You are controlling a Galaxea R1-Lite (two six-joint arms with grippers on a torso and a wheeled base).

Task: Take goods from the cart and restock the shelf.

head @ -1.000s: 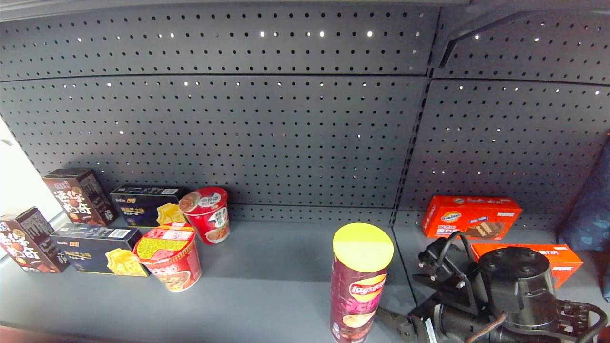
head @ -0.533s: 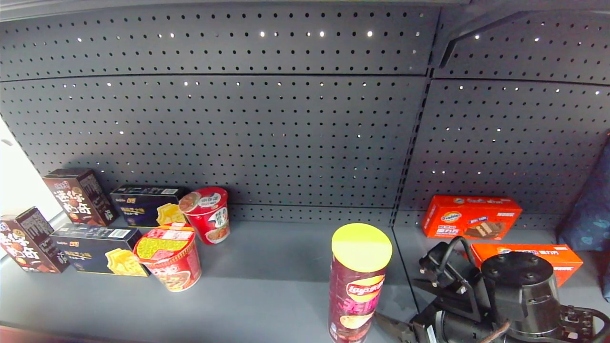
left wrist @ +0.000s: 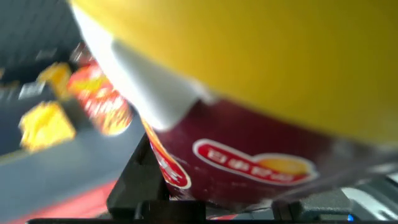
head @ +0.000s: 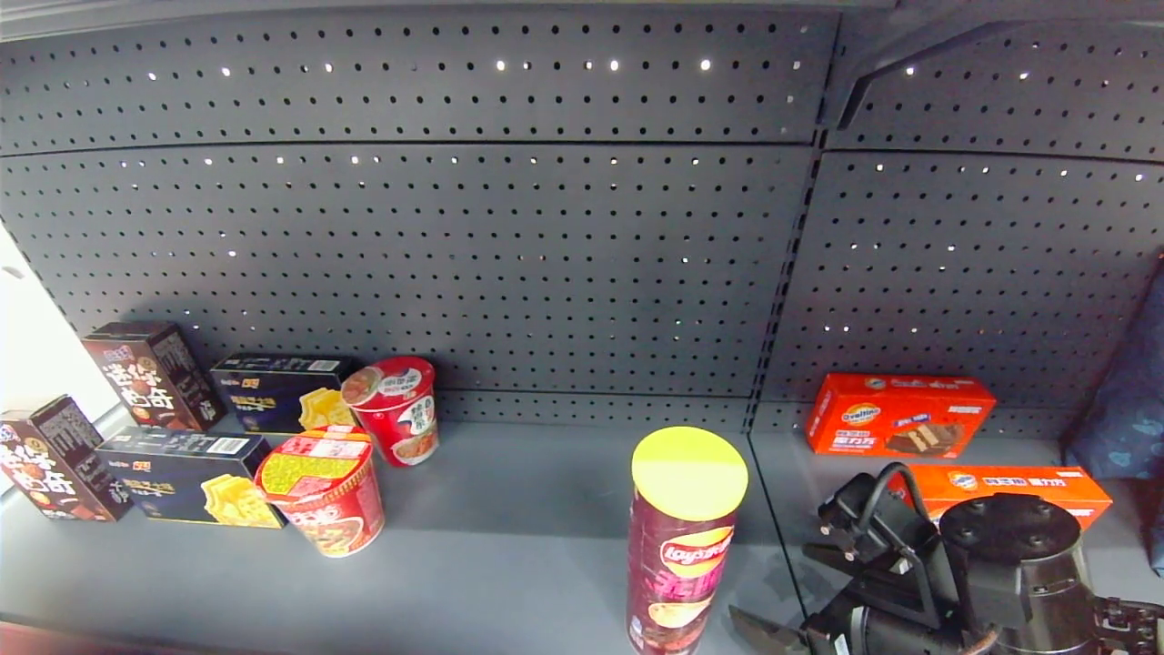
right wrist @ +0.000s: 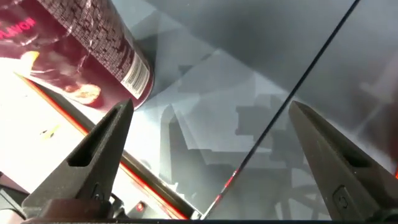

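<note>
A maroon chip can (head: 687, 537) with a yellow lid stands upright near the front edge of the grey shelf board (head: 527, 509). My right gripper (head: 764, 632) sits low just right of the can, open and holding nothing. In the right wrist view its two fingers (right wrist: 93, 155) spread wide, with the can's base (right wrist: 81, 50) off to one side and apart from them. In the left wrist view a second maroon chip can (left wrist: 249, 143) with a yellow lid looms very close, lying across my left gripper, whose black parts hug it from below.
Two red cup noodles (head: 323, 491) and several dark snack boxes (head: 191, 478) stand at the shelf's left. Two orange boxes (head: 896, 414) lie at the right behind my right arm. Perforated back panels rise behind. Bare shelf lies between the cups and the can.
My right arm has edged slightly to the right, away from the standing can. The can has kept its place and stays upright.
</note>
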